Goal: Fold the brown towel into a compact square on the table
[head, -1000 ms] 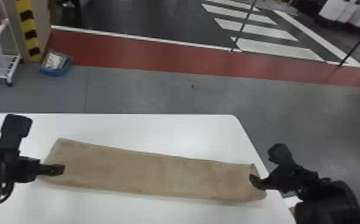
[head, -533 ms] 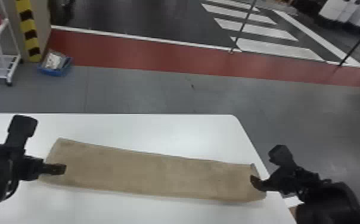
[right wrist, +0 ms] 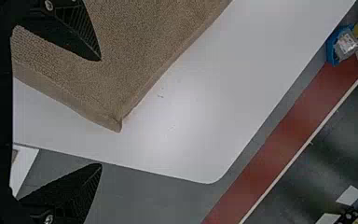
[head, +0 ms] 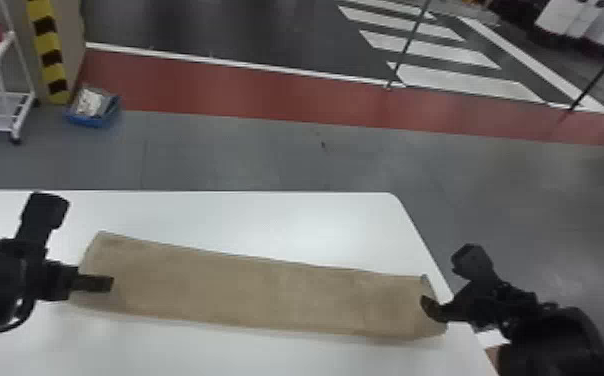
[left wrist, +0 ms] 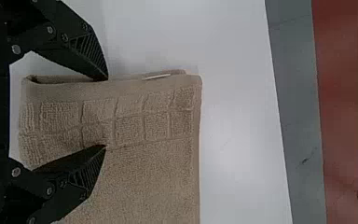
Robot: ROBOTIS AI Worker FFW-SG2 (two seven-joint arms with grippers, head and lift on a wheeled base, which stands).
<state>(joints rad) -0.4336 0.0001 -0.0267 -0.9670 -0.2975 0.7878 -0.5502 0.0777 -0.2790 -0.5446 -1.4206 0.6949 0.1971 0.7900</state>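
White worktop (head: 266,215): one brown towel (head: 246,285), long strip ending near right edge, apparently folded lengthwise; square outstanding. My left fingers (left wrist: 88,51), right fingers (right wrist: 81,32): spread, empty.

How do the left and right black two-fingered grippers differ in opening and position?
The right gripper is open wider than the left gripper. The left gripper is at the brown towel's left end; the right gripper is at its right end, one finger seen past the white table's edge. Both are open.

White table (head: 353,220), brown towel (head: 249,289) lying in long strip.
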